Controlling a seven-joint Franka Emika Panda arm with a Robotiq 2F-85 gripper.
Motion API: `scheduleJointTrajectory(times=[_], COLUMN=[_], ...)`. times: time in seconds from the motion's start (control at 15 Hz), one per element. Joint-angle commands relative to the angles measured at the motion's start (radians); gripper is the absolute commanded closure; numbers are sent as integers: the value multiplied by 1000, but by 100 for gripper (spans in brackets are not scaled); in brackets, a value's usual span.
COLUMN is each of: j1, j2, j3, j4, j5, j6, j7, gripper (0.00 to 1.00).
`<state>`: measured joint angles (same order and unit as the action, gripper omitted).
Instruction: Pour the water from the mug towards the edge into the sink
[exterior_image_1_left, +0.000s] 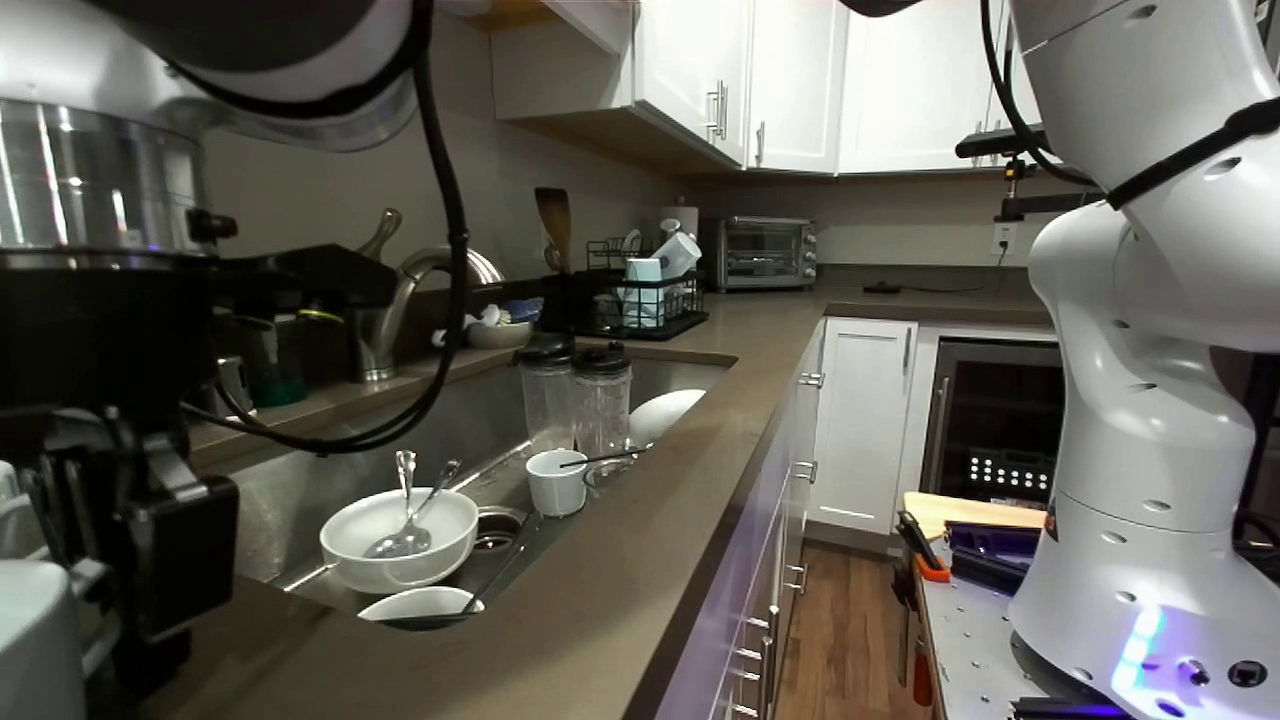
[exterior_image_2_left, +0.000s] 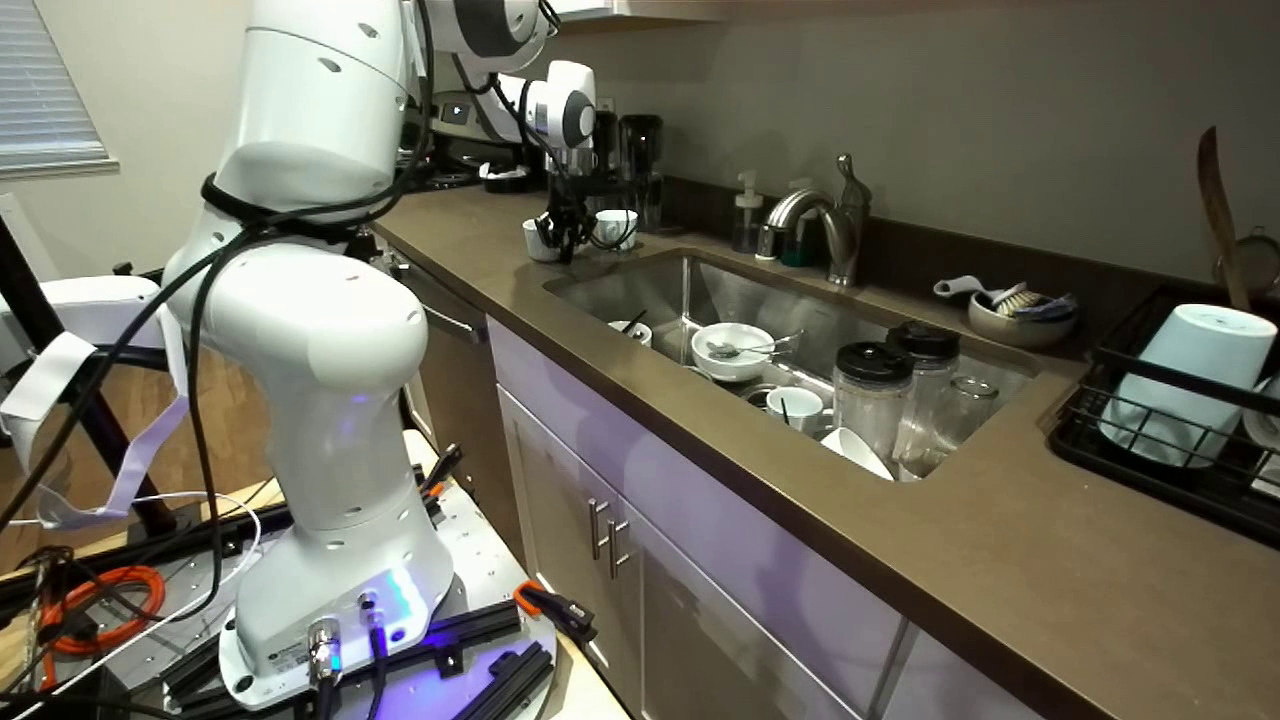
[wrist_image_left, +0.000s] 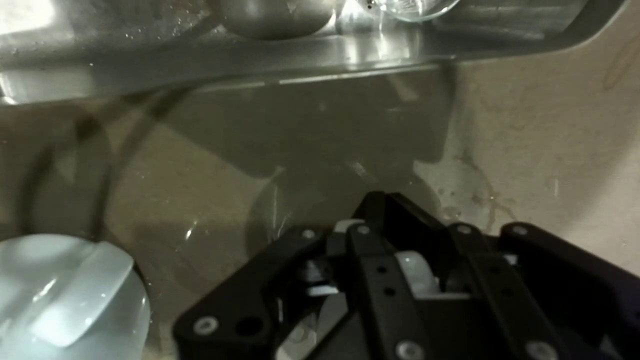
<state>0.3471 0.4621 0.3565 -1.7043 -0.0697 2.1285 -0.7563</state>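
Observation:
The white mug nearer the edge stands on the counter left of the sink in an exterior view (exterior_image_2_left: 538, 242); its body (exterior_image_1_left: 35, 650) is cut off at the frame's corner in an exterior view. My gripper (wrist_image_left: 384, 197) has its fingertips together, and pieces of a white handle (wrist_image_left: 419, 274) show among the fingers. Most of that mug is hidden under the gripper in the wrist view. The steel sink (wrist_image_left: 150, 65) lies beyond the fingertips. The counter's front edge (exterior_image_2_left: 700, 457) runs along the robot's side. Water inside the mug cannot be seen.
Close on the wall side stands another white mug (wrist_image_left: 65, 310), its handle facing the gripper. The sink holds a white bowl (exterior_image_2_left: 732, 370) with spoons, cups and black-lidded jars (exterior_image_2_left: 872, 410). A curved faucet (exterior_image_2_left: 800, 205) rises behind it. A dish rack (exterior_image_2_left: 1180, 500) stands past the sink.

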Motion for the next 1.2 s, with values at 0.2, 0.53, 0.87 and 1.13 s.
scheduleJointTrajectory(times=[0.2,0.53,0.87,1.13], j1=[-24,-30,-24,-16], j2=[-4,1,16,30], j3=[1,-3,-5,-4], j4=[20,35,67,95], j5=[-1,-2,-9,-13], j6=[-25,-35,-93,-133], j7=[-18,-29,-43,-67], gripper=[47,36,11,0])
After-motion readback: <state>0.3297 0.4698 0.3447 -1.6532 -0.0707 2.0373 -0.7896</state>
